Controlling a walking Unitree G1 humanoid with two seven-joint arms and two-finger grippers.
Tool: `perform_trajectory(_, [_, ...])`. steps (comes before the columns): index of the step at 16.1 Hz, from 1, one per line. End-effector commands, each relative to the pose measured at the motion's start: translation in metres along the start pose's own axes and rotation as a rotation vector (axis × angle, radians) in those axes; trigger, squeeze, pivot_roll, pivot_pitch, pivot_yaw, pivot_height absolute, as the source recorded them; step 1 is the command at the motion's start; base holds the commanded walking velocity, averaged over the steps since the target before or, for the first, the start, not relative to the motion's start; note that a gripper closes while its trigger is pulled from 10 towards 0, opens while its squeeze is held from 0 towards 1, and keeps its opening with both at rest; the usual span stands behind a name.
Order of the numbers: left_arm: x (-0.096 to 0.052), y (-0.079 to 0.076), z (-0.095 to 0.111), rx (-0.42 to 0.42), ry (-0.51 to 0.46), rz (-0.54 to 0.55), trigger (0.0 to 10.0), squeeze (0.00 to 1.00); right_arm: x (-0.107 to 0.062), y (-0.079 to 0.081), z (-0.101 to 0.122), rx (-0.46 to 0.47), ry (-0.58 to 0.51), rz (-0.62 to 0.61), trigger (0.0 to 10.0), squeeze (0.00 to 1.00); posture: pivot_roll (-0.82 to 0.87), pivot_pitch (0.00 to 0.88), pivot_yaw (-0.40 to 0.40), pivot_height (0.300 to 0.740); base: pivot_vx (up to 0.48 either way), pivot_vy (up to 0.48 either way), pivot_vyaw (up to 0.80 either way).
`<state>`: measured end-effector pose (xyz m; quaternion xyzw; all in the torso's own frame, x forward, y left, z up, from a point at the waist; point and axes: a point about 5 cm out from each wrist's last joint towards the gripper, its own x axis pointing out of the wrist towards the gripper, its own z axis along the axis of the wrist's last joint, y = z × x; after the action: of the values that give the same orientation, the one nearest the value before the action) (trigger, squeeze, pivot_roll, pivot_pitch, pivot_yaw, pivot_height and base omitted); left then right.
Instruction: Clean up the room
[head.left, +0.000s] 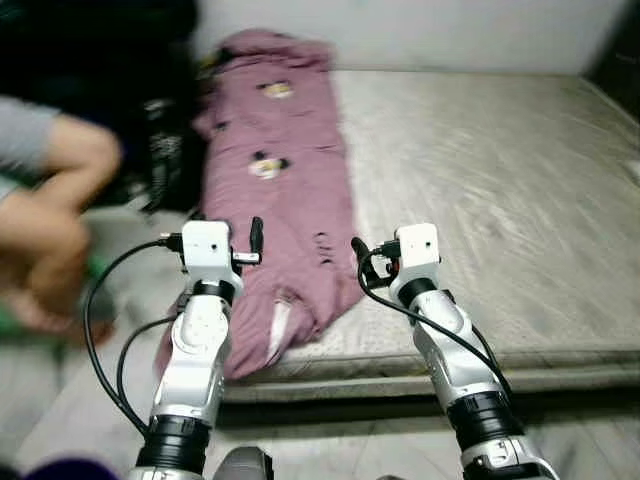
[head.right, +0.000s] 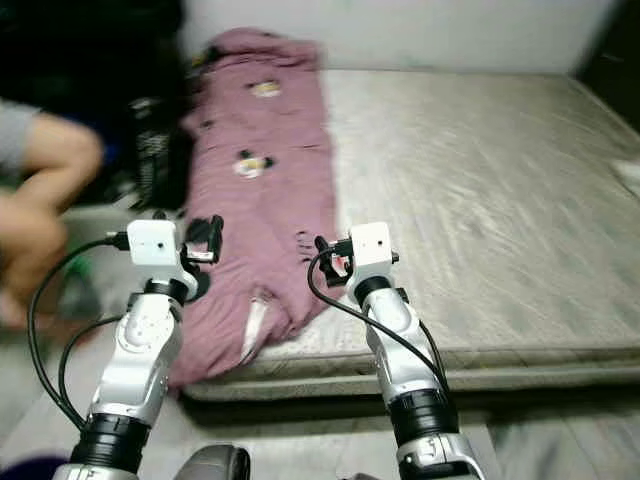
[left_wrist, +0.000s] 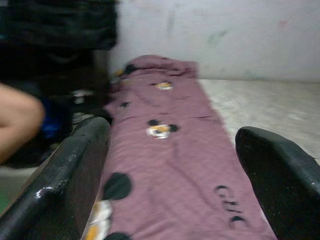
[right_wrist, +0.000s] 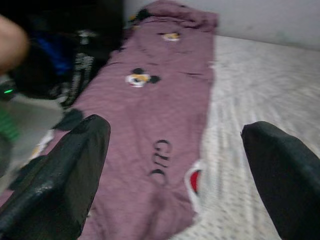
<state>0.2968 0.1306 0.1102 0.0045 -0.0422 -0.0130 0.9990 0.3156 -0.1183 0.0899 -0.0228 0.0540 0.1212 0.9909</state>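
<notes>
Lying lengthwise along the mattress's (head.left: 500, 180) left edge, the purple blanket (head.left: 285, 170) is faced by both raised grippers, left gripper (head.left: 254, 240) and right gripper (head.left: 360, 252), jaws spread wide, presumably readied for gathering it.

A wide mattress (head.left: 500, 190) with a pale grey patterned cover lies low on a light tiled floor (head.left: 330, 440). Behind it runs a plain white wall (head.left: 430, 30). To the left stands a dark, shadowed mass (head.left: 90, 60), too blurred to tell what it is.
</notes>
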Motion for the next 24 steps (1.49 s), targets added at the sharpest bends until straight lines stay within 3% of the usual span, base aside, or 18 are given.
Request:
perform_trajectory(1, [-0.0006,-0.0018,0.0035,-0.003,-0.015,-0.016,10.0,0.00,0.0004,-0.0005,0.0022,-0.003,-0.008,-0.003,10.0,0.00,0.08,0.000,-0.024,0.740,0.000,0.000,0.60])
perform_trajectory(5, [-0.0011,-0.0025,0.0033,-0.008,-0.016,-0.021,10.0,0.00,0.0004,-0.0013,0.0011,0.001,0.000,-0.007,10.0,0.00,0.08,0.000,-0.024,0.740,0.000,0.000,0.14])
perform_trajectory(15, [-0.0001,-0.0023,0.0041,-0.012,-0.017,-0.027,10.0,0.00,0.0021,-0.0031,0.0017,0.008,0.004,-0.025,10.0,0.00,0.08,0.000,-0.025,0.740,0.319,0.000,0.00])
perform_trajectory(24, [0.0012,-0.0054,0.0009,-0.020,0.004,-0.006,10.0,0.00,0.0030,-0.0043,0.0005,0.013,0.017,-0.033,10.0,0.00,0.08,0.000,-0.026,0.740,0.000,0.000,0.00])
